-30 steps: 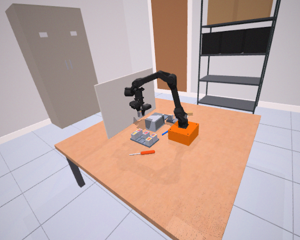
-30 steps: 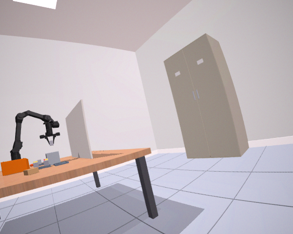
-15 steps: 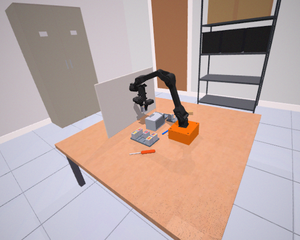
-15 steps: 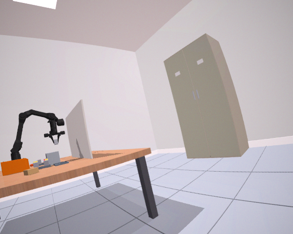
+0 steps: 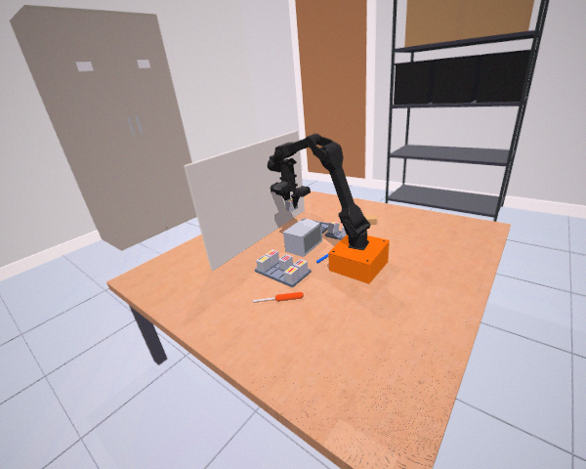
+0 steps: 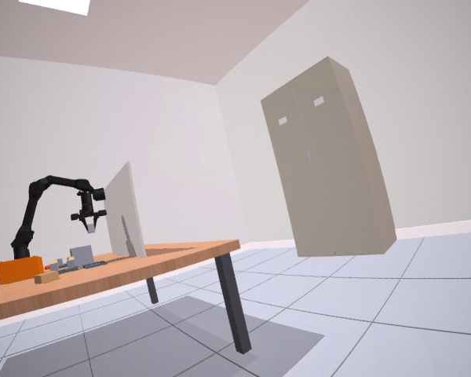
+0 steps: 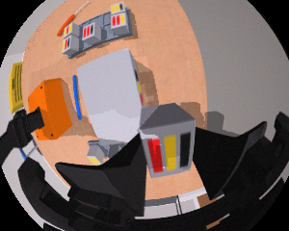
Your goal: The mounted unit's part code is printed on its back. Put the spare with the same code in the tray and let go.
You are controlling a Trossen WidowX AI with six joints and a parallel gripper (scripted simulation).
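My gripper (image 5: 289, 203) (image 6: 90, 227) (image 7: 163, 131) is shut on a grey block high above the table. The held block (image 7: 155, 122) shows red, yellow and black bars in the wrist view. A large grey housing (image 5: 296, 236) (image 6: 82, 256) (image 7: 106, 82) stands below; black, yellow and red marks show in part on its panel-facing side in the wrist view, too oblique to read fully. A slate rack (image 5: 271, 273) (image 7: 104, 37) holds several striped blocks. Low dark pieces lie beyond the housing, one bearing a grey block (image 7: 94, 153); which is the tray is unclear.
A tall pale panel (image 5: 242, 206) (image 6: 124, 210) stands close beside the gripper. The orange base (image 5: 358, 260) (image 6: 20, 269) (image 7: 50, 108) carries the arm. A red screwdriver (image 5: 288, 296) (image 7: 65, 24), a blue stick (image 5: 321, 258) (image 7: 76, 96) and a wooden block (image 6: 46, 277) lie on the table.
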